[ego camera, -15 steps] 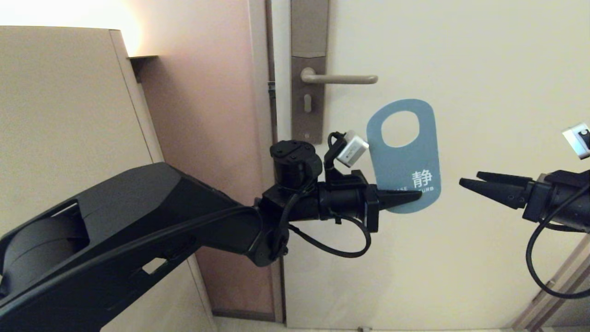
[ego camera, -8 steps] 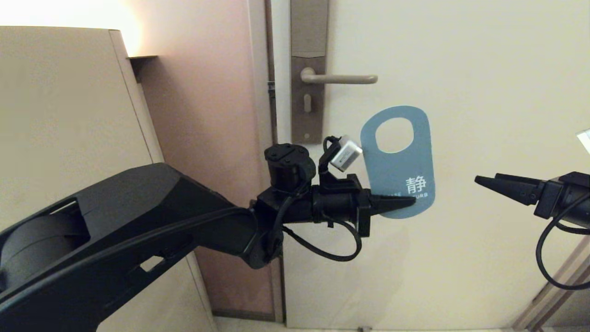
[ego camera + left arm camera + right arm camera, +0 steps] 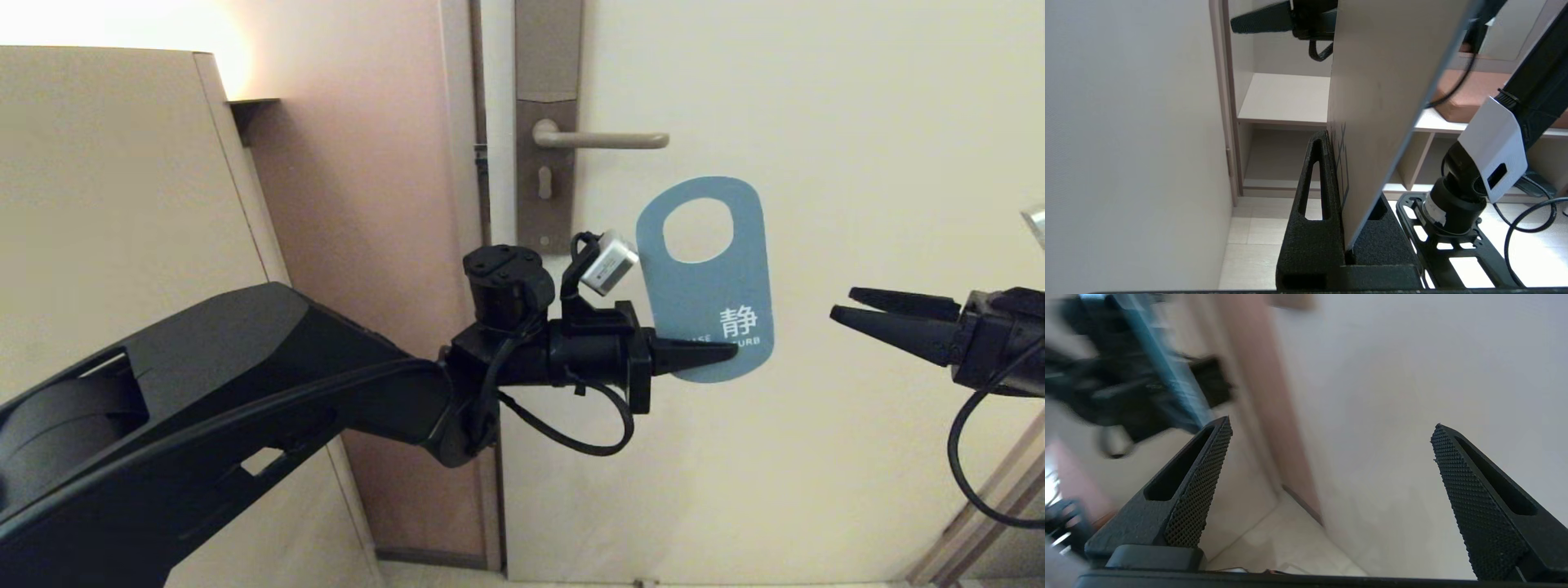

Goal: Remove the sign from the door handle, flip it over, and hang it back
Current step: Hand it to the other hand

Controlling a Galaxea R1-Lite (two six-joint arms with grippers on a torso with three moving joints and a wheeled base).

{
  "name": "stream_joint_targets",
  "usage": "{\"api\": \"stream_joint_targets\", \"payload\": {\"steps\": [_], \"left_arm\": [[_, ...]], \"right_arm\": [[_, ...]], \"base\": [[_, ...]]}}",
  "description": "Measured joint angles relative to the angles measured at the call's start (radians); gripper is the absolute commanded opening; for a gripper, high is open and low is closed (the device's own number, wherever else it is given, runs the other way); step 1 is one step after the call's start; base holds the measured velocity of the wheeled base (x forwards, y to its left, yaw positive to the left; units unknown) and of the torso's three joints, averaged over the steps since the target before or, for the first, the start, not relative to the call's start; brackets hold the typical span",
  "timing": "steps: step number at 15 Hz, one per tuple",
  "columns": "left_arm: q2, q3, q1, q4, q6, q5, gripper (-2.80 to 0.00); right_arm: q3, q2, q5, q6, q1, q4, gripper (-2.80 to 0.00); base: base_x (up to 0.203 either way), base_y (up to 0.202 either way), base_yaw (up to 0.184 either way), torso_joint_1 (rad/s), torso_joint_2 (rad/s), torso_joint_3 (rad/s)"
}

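The sign (image 3: 694,302) is off the door handle (image 3: 604,140) and hangs in the air below and to the right of it, upright, blue face with white text toward me, round hole at the top. My left gripper (image 3: 727,353) is shut on the sign's lower end from the left. The left wrist view shows the sign's pale other face (image 3: 1384,81) clamped edge-on in the left gripper (image 3: 1343,155). My right gripper (image 3: 843,304) is open and empty, level with the sign's lower part and a short gap to its right. In the right wrist view the right gripper (image 3: 1331,424) spreads wide before the door, with the sign (image 3: 1163,363) a blurred blue strip.
The cream door (image 3: 816,163) stands just behind both grippers, with the brown lock plate (image 3: 545,188) at its left edge. A beige cabinet (image 3: 106,204) fills the left. Shelving (image 3: 1286,98) lies beyond the right arm, and pale floor tiles (image 3: 1249,249) show below.
The left gripper has carried the sign a little to the left, dipping and rising again. The right gripper drew back to the right, then came slightly closer.
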Motion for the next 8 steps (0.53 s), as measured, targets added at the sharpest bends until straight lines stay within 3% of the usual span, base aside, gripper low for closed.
{"api": "stream_joint_targets", "payload": {"steps": [5, 8], "left_arm": [[0.003, -0.001, -0.001, 0.0, 0.0, 0.001, -2.8], [0.003, 0.003, -0.007, 0.0, -0.001, 0.0, -2.8]], "right_arm": [[-0.019, -0.045, -0.009, 0.0, 0.211, 0.0, 0.0], [-0.032, -0.054, -0.024, 0.0, 0.277, 0.001, 0.0]], "base": [[0.0, 0.0, 0.0, 0.0, 0.0, 0.0], [0.0, 0.0, 0.0, 0.0, 0.0, 0.0]]}}
